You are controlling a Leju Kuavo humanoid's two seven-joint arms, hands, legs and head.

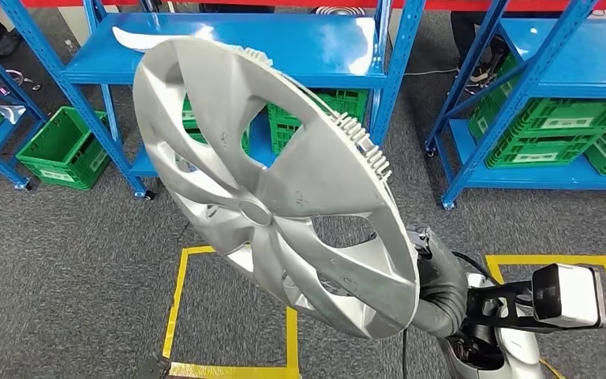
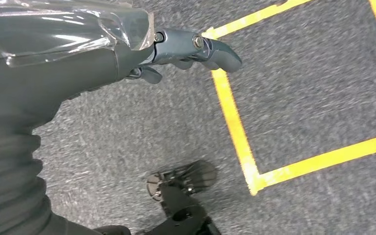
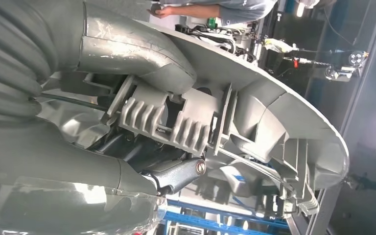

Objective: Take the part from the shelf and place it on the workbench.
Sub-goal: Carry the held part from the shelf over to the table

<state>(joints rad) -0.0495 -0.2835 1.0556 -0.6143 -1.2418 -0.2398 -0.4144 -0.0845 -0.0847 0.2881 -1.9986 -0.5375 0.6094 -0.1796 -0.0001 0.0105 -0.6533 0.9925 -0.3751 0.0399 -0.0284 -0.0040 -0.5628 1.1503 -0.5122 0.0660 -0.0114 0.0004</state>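
The part is a large silver wheel cover [image 1: 284,181], held up tilted in the middle of the head view, its spoked face toward me. My right arm [image 1: 442,292] rises from the lower right to its lower rim, and the cover hides the hand there. In the right wrist view my right hand [image 3: 127,166] grips the cover's ribbed back [image 3: 274,112], with the thick thumb [image 3: 142,56] on one side of the rim and dark fingers [image 3: 176,174] on the other. My left hand [image 2: 186,49] hangs over the grey carpet, holding nothing, its fingers loosely apart.
Blue racks [image 1: 229,47] stand ahead with green crates [image 1: 63,146] on the floor and lower shelves [image 1: 552,126]. Yellow tape squares [image 1: 175,308] mark the carpet near my feet. A person's arm [image 3: 215,7] shows beyond the cover in the right wrist view.
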